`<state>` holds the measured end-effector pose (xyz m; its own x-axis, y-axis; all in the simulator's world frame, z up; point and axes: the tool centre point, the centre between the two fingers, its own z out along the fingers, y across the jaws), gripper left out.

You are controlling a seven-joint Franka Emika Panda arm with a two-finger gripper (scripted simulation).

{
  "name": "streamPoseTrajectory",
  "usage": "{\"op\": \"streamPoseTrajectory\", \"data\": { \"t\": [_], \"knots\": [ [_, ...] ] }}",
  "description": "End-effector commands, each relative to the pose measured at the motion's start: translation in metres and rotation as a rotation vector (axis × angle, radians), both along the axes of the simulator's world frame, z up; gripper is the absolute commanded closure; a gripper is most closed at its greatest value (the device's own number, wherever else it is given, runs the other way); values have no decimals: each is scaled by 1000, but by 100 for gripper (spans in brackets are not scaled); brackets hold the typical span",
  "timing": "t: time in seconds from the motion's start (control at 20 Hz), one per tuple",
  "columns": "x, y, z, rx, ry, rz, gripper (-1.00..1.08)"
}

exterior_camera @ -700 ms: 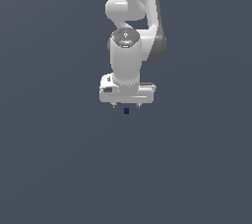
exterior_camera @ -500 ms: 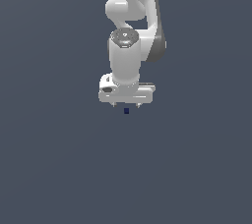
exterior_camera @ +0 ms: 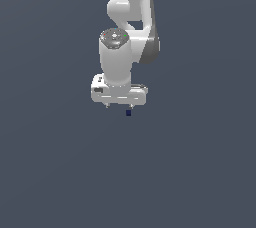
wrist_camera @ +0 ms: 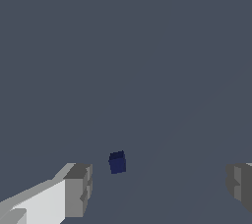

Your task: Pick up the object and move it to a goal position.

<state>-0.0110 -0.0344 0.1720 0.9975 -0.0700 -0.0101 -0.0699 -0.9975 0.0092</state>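
The tiny dark navy-blue cube (exterior_camera: 128, 113) lies on the flat grey floor. My white gripper (exterior_camera: 119, 106) points down just above it, and the cube sits right below the fingertip on the exterior view's right (exterior_camera: 131, 105). In the wrist view the cube (wrist_camera: 117, 162) lies apart from both grey fingers, closer to one finger (wrist_camera: 78, 188) than to the other finger (wrist_camera: 241, 181). The gripper (wrist_camera: 160, 181) is open wide and holds nothing.
The plain dark grey floor (exterior_camera: 200, 172) fills both views. The white arm (exterior_camera: 131, 17) rises behind the gripper towards the top of the exterior view. No other object or marker shows.
The gripper hand has shifted a little towards the exterior view's left. The cube has stayed where it was.
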Motion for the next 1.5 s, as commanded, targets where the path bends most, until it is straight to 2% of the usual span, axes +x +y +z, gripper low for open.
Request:
{"op": "streamPoseTrajectory", "data": {
  "t": [0.0,0.6,1.45],
  "knots": [
    [0,1,0,1,0,0,-92],
    [-5,8,-13,6,-1,-134,-92],
    [-25,24,-52,15,0,-573,-92]
  ]
}}
